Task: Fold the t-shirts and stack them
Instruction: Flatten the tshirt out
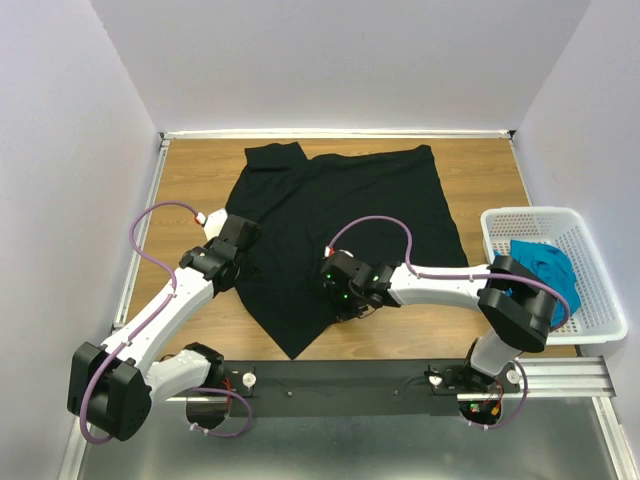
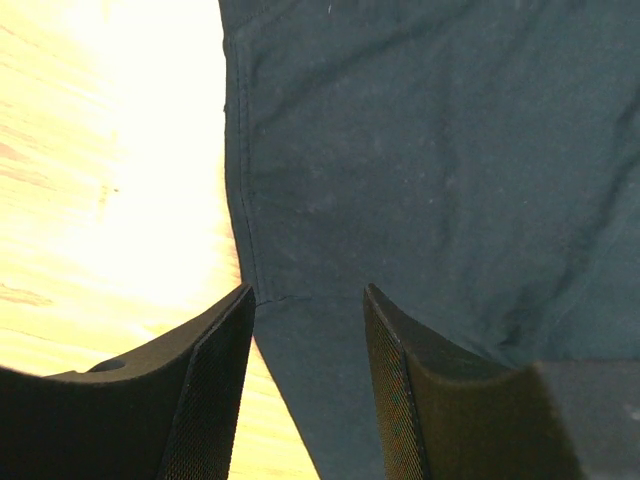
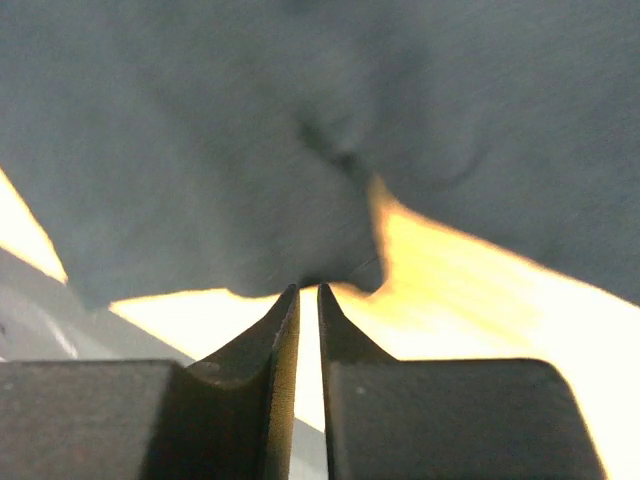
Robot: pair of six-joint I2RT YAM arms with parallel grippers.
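Note:
The black t-shirt (image 1: pixel 350 205) lies spread and rumpled across the middle of the wooden table (image 1: pixel 190 180). My left gripper (image 1: pixel 243 232) hovers open over its left edge; in the left wrist view the hem of the shirt (image 2: pixel 430 150) runs between the spread fingers of the left gripper (image 2: pixel 308 300). At the shirt's lower front part, my right gripper (image 1: pixel 337 288) has its jaws nearly together. In the right wrist view the tips of the right gripper (image 3: pixel 308 290) are just short of an edge of the black cloth (image 3: pixel 200 150), with nothing between them. The teal t-shirt (image 1: pixel 548 265) lies bunched in the basket.
A white lattice basket (image 1: pixel 530 213) stands at the table's right edge, beside the right arm's elbow. White walls close in the back and both sides. A black rail (image 1: pixel 340 380) with the arm bases runs along the near edge.

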